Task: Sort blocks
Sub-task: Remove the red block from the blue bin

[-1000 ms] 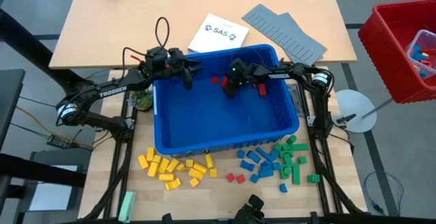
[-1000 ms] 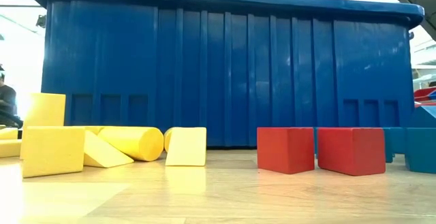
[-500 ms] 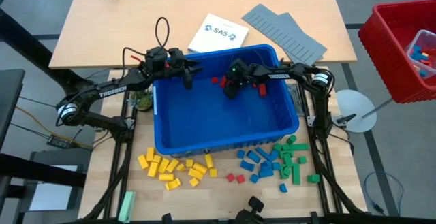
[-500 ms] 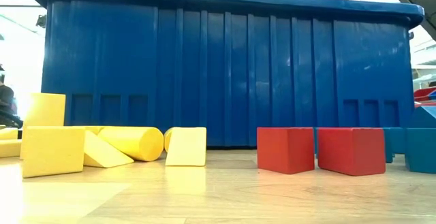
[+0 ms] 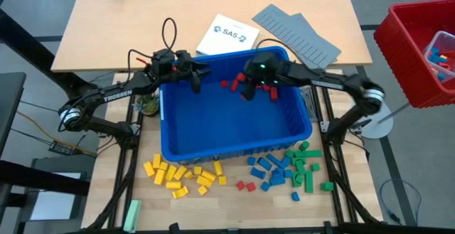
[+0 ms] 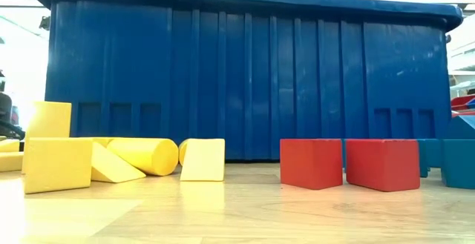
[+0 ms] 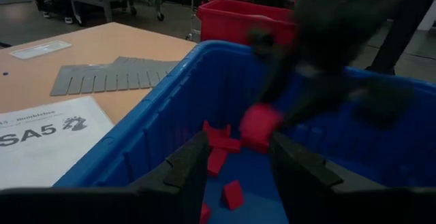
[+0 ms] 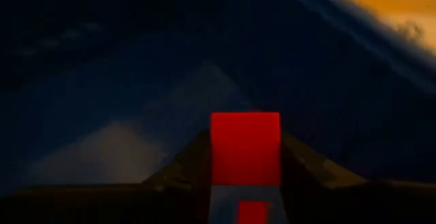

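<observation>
Inside the blue bin (image 5: 234,145), at its far end: the right claw (image 5: 247,88), closed on a red block (image 8: 244,148) that sits squarely between its two fingers; the left wrist view shows the same block (image 7: 259,126) lifted clear above the loose red blocks (image 7: 219,149) on the bin floor. Left claw (image 5: 195,79): poised over the bin's far-left corner, just inside the rim, fingers (image 7: 185,166) parted and holding nothing. Red blocks in bin (image 5: 229,84): a small cluster against the far wall, beside the right claw. On the worktop in front of the bin, sorted by colour: yellow blocks (image 5: 183,174) in a loose heap at front left; two red blocks (image 5: 245,186) together near the middle; blue blocks (image 5: 269,171) just to their right; green blocks (image 5: 306,166) at front right, touching the blue group. In the low view the yellow pieces (image 6: 111,161) include cubes, a wedge and a cylinder lying on its side, and the two red cubes (image 6: 349,164) stand side by side close to the bin wall (image 6: 245,81). Beyond the bin, on the far worktop (image 5: 106,42): a white printed sheet (image 5: 226,35) touching the bin's rim, and flat grey ridged panels (image 5: 297,35) just beside it. Off the worktop to the right: a red crate (image 5: 412,49) with assorted blocks inside.
</observation>
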Controlling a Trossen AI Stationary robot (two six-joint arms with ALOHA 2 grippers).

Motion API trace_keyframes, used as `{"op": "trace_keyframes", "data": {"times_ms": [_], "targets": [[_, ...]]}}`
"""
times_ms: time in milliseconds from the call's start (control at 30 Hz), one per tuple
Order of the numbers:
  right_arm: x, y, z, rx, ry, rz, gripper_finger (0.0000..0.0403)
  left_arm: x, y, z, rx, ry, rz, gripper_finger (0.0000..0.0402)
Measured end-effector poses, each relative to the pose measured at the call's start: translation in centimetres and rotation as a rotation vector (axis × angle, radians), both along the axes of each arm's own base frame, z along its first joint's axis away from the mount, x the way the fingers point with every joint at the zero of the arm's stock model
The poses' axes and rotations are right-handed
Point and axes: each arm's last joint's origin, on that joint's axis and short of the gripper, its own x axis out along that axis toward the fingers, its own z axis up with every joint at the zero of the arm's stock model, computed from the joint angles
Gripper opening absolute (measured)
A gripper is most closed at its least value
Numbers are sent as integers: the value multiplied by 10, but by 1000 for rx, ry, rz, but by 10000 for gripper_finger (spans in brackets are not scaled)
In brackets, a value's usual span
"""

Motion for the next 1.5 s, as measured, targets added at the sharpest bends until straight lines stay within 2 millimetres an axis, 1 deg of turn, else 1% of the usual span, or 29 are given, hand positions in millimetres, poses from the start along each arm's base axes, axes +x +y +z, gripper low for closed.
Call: {"op": "trace_keyframes", "data": {"times_ms": [167, 300, 433, 567, 667, 767, 833, 1000, 1100, 1167, 1233, 1300, 1433, 1500], "targets": [[-23, 54, 49, -42, -83, 130, 117, 0, 0, 0, 0, 1, 0, 163], [-42, 99, 76, -33, -156, 243, 117, 0, 0, 0, 0, 0, 0, 163], [-56, 141, 90, 8, -207, 406, 117, 0, 0, 0, -1, 1, 0, 163], [-59, 181, 91, 59, -211, 568, 117, 0, 0, 0, 0, 0, 0, 163], [-57, 208, 86, 98, -188, 658, 117, 0, 0, 0, 0, 0, 0, 163], [-52, 234, 76, 138, -142, 728, 117, 0, 0, 0, 0, 1, 0, 163], [-48, 251, 67, 164, -107, 744, 117, 0, 0, 0, 0, 0, 0, 163], [-35, 293, 34, 160, 13, 738, 117, 0, 0, 0, 0, 0, 0, 163], [-26, 312, 9, 137, 93, 722, 117, 0, 0, 0, 0, 0, 0, 163], [-20, 321, -7, 133, 139, 720, 117, 0, 0, 0, 0, 0, 0, 163], [-15, 326, -15, 133, 156, 722, 117, 0, 0, 0, 0, 0, 0, 163], [-12, 328, -21, 116, 171, 733, 117, 0, 0, 0, 0, 0, 0, 163], [-13, 327, -46, 33, 352, 777, 117, 0, 0, 0, 0, 1, 0, 163], [-11, 328, -55, 13, 391, 789, 117, 0, 0, 0, 0, 0, 0, 163]]}}
